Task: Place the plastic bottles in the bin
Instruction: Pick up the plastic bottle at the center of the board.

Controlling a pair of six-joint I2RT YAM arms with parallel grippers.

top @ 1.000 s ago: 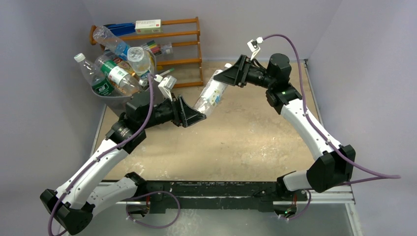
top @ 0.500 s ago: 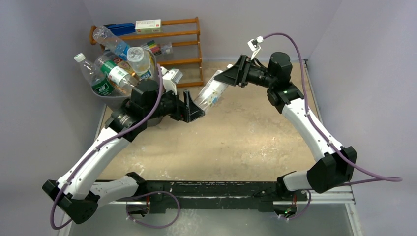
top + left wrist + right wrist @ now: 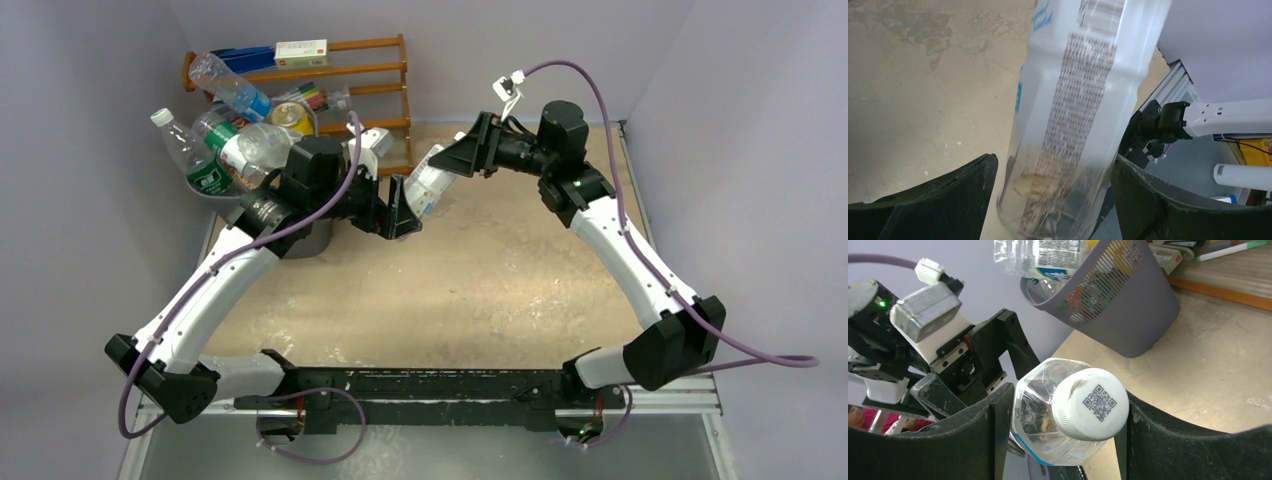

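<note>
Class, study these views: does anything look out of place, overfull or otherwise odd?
Yes. The bin is overfull: plastic bottles heap above its rim, some poking out sideways, likely to topple. One clear bottle hangs in the air in the right claw.

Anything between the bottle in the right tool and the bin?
Yes. The left arm's wrist sits between the bottle and the bin, with the left tool around the bottle's base. The bin's mouth is also heaped with other bottles above the rim.
</note>
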